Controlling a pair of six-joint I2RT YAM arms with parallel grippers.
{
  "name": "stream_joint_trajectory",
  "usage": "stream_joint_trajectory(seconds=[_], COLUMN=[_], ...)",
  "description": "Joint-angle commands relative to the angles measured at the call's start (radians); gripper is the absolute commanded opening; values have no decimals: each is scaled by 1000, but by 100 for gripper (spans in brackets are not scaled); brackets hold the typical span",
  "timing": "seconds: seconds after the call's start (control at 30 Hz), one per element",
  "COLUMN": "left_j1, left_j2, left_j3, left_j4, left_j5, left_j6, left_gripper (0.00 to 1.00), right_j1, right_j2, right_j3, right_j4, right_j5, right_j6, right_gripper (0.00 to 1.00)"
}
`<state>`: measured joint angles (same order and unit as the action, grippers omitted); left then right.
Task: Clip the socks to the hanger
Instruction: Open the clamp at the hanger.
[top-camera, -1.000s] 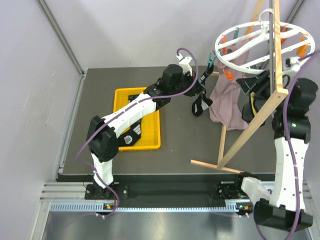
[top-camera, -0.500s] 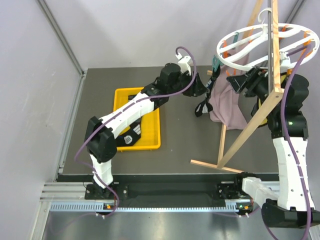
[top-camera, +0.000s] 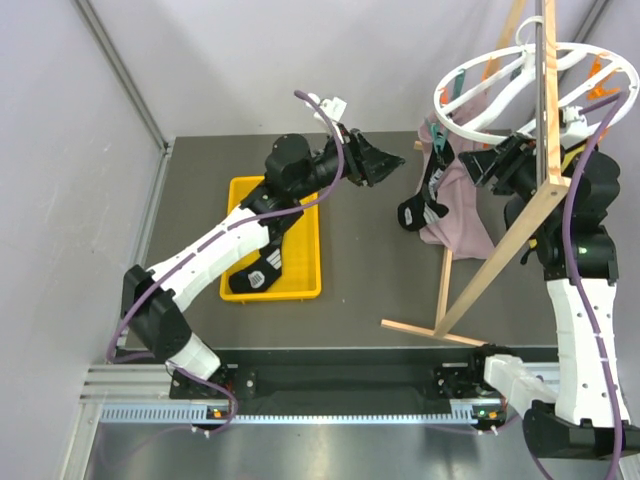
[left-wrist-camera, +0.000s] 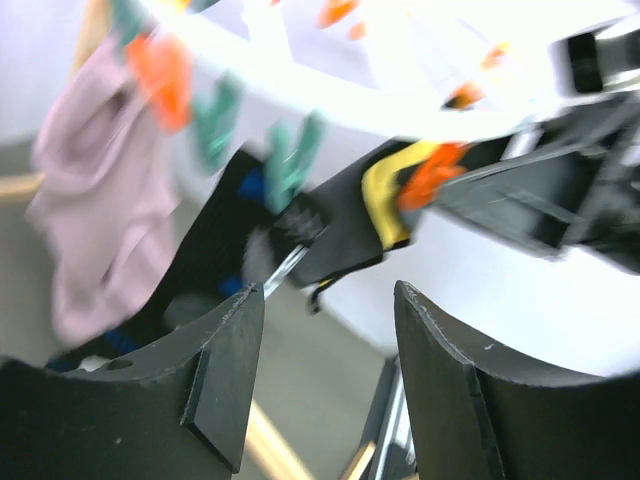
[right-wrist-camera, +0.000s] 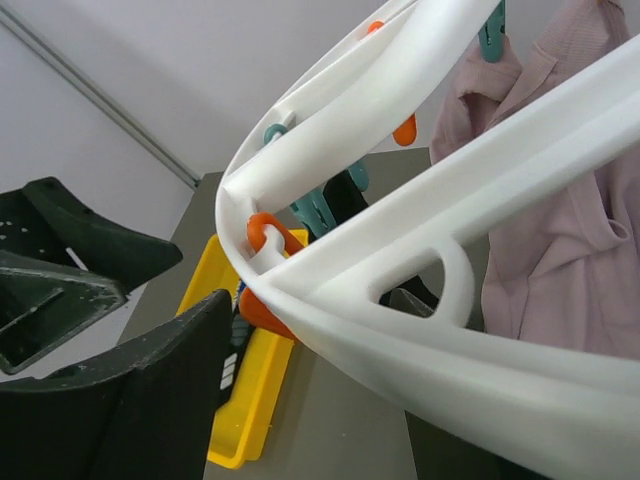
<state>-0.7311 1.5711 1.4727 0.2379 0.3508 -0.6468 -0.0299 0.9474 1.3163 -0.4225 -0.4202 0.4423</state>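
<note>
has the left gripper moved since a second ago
Yes. The left gripper has drawn back leftward, away from the hanger and toward the far end of the yellow tray. The sock is left hanging at the ring.

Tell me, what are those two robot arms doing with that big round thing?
They are hanging socks up. One long black sock hangs from the rim of the large round white plastic hanger, apparently by a teal clip. The left gripper is open and empty, clear of the sock. The right gripper sits at the hanger's rim, with the rim between its jaws; whether it squeezes is unclear. A second black sock lies in the yellow rectangular tray.
</note>
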Motion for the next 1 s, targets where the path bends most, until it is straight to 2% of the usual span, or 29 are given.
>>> stream_joint_trajectory(seconds=[0.0,0.17,0.33,0.7,0.97], left_j1=[-25,-108,-151,-208,-237], left_j2=[-3,52,113,204,282], left_j3=[-41,-58,-9,40,87], left_j4=[294,458,477,575,653], left_j5=[68,36,-16,-33,-58], left_j6=[-51,2,67,143,210], left_gripper=[59,66,66,69,66], right_j1=[7,7,7,7,7], right_j2=[-27,-38,-38,-32,-33], right_j3=[4,3,-2,0,-2], right_j4=[33,63,79,80,77], right_j5=[3,0,-22,-17,-28], right_j6=[42,133,159,168,173], right_gripper=[63,60,59,59,58])
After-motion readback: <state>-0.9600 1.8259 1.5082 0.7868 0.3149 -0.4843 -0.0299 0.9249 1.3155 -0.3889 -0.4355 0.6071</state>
